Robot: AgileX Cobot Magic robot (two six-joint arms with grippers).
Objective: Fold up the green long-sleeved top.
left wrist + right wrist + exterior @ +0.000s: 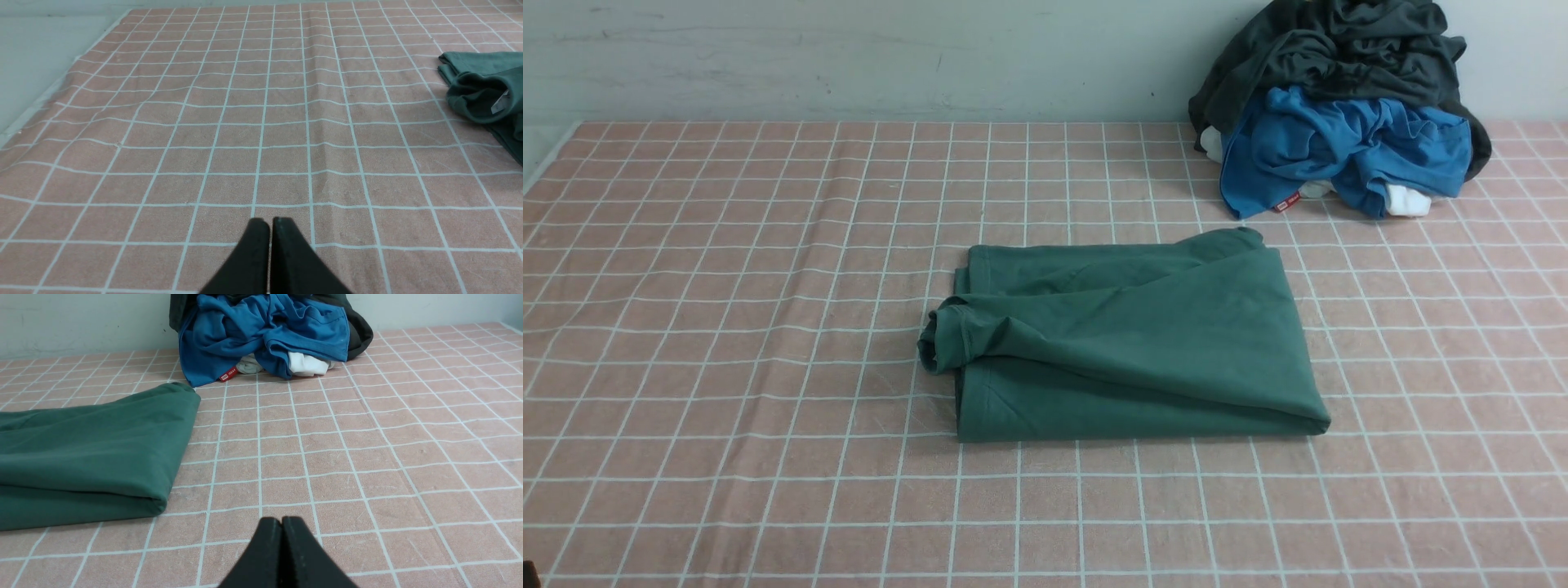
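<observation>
Green top: the large dull forest-green cotton long-sleeved top (1143, 343) lies folded into a compact, roughly rectangular bundle, mid-table, w/ its long dimension running left to right.
Top's left end: a rolled, bunched bit sticks out past the layers beneath; small pale label (500, 102) visible inside it.
Top's upper layer: creased, slanting across the bundle; lower layers show along near & far edges.
Top's right end: smooth fold, far corner slightly raised-looking.
Table: covered w/ pinkish-brown cloth (727, 343), pale grid lines, a few wrinkles on left.
Clothes pile: far right, near the wall, apart from the top. Dark grey-black crumpled garment (1372, 57) above, bright blue crumpled garment (1347, 147) below/in front, white fabric (1407, 201) peeking out underneath, small red tag (1287, 202) at blue one's near edge.
Wall: pale grey-green, smudged surface (849, 57) behind table.
L end effector: black, tips together (271, 222), nothing held, apart from top.
R end effector: black, tips together (281, 522), nothing held, also apart from top.
</observation>
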